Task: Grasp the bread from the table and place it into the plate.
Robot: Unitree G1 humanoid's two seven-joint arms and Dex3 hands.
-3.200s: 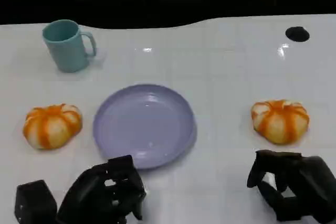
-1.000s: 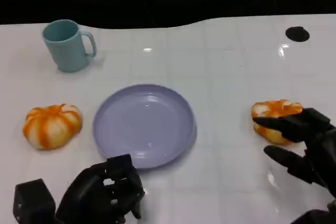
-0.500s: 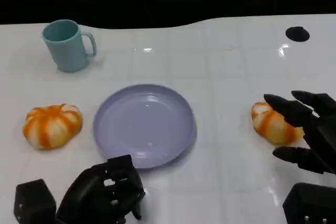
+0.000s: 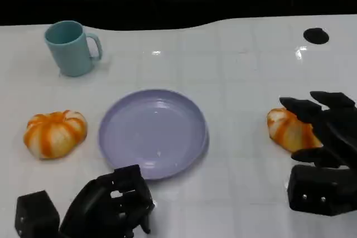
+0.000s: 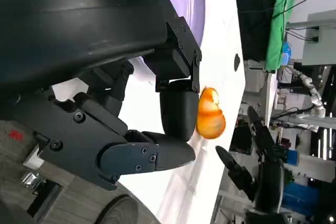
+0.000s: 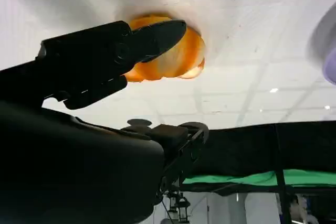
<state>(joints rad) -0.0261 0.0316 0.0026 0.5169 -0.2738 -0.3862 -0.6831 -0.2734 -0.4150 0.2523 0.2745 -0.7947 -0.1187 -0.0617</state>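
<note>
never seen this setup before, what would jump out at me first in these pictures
First the lilac plate at the middle of the white table, with an orange-and-white striped bread on each side: the left bread lies alone, while the right hand hangs with fingers spread over the right bread. Next the teal mug at the far left, and the left hand with fingers curled at the near edge.

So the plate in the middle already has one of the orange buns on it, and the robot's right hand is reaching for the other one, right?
Not quite. The head view shows the purple plate with nothing on it. One bun lies on the table to its left, untouched. The rest holds: the right hand is spread open over the other bun.
</note>
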